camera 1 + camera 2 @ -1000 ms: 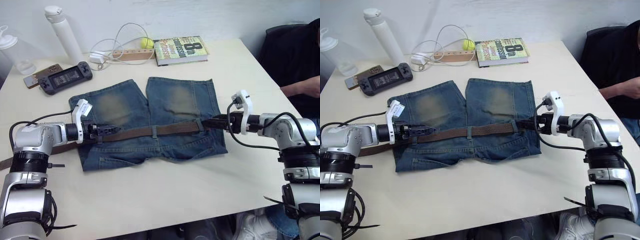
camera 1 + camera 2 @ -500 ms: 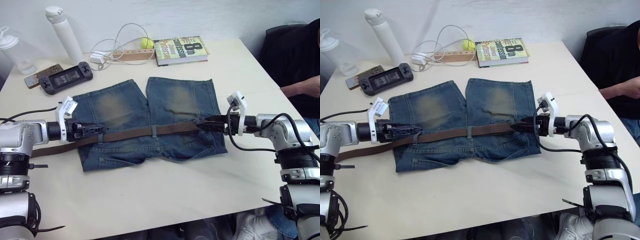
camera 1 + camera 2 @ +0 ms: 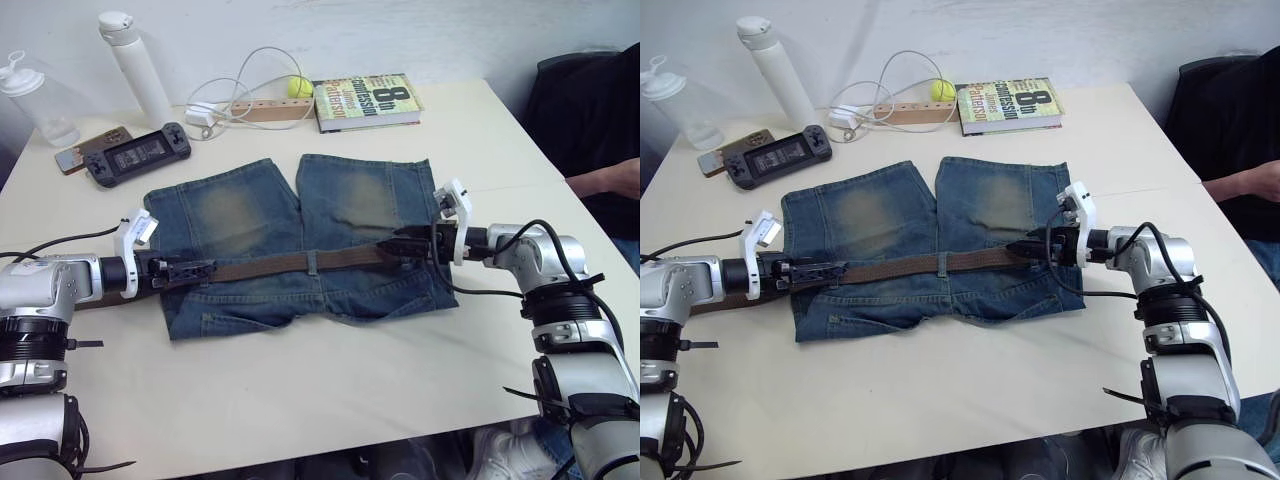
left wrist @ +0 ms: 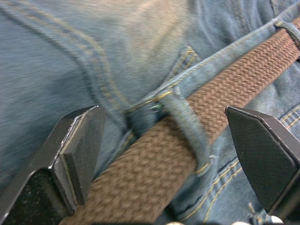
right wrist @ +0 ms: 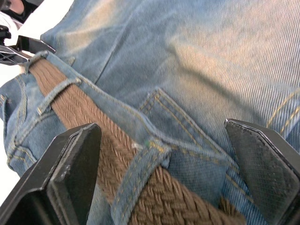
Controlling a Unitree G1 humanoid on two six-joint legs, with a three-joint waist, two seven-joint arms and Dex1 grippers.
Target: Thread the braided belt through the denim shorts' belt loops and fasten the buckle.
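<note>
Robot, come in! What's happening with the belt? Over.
Both end effectors open, left, right. Braided belt threaded through belt loops on denim shorts. Nothing blocking.

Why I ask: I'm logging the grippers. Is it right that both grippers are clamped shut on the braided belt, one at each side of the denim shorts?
Not quite. Both grippers sit at the braided belt, one at each side of the denim shorts, but they are open. The left wrist view shows the left gripper with fingers spread wide, the belt between them untouched. The right wrist view shows the same for the right gripper.
</note>
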